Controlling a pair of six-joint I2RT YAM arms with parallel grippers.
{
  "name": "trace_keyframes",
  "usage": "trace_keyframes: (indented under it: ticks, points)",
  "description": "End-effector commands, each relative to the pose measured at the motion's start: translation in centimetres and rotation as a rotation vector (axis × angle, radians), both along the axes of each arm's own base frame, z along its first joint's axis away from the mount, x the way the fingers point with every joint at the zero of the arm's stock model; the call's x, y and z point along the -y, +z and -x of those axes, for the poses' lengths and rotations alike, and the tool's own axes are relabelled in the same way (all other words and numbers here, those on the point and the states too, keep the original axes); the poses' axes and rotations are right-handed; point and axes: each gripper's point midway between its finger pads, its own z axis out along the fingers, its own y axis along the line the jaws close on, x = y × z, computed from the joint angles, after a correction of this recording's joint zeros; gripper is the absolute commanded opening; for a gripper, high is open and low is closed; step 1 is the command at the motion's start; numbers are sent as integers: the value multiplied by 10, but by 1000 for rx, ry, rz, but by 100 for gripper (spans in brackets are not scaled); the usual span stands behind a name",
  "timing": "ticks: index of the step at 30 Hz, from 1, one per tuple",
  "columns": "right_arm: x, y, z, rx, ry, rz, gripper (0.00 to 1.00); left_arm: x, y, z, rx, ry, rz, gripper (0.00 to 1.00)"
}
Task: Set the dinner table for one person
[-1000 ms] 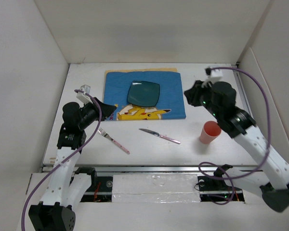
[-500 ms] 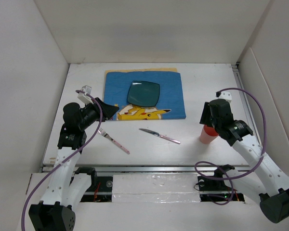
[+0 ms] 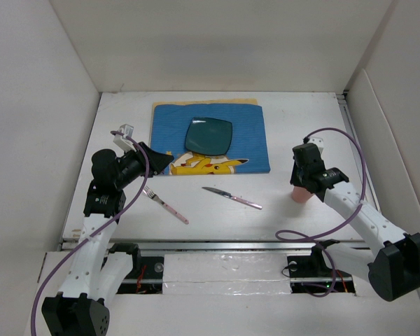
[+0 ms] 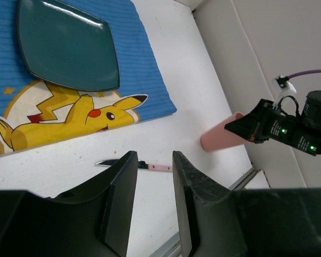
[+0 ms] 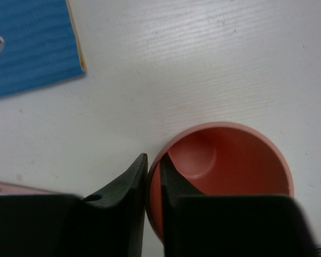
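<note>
Pink cup [image 5: 230, 171] is pinched by its rim in the nearly closed right hand [image 5: 153, 163]. Left hand [image 4: 154, 159] hangs half-open and empty above the table [image 4: 198, 80], knife [image 4: 108, 161] just ahead

dinner table [image 3: 294, 119], white, matte, flat, rectangular

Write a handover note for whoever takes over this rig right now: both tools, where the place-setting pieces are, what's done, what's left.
Left tool: open, empty, above the dinner table near the fork.
Right tool: shut on the pink cup at its rim, right of the placemat.
Done: plate on the placemat.
Left to do: fork and knife lie on the table at the placemat's near side; position the cup first, then likely set them beside the plate.
</note>
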Motion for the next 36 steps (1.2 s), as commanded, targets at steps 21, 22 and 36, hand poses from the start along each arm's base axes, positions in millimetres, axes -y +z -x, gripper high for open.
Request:
trace_keyframes:
  ticks: [21, 22, 36]
  points:
    - [-125, 133, -292, 309, 299, 66, 0, -3, 3, -5, 36, 8, -22, 29]
    - [-124, 133, -293, 309, 304, 74, 0, -3, 2, -6, 32, 8, -22, 29]
    - [-145, 84, -357, 319, 368, 42, 0, -5, -4, -10, 9, 6, -15, 29]
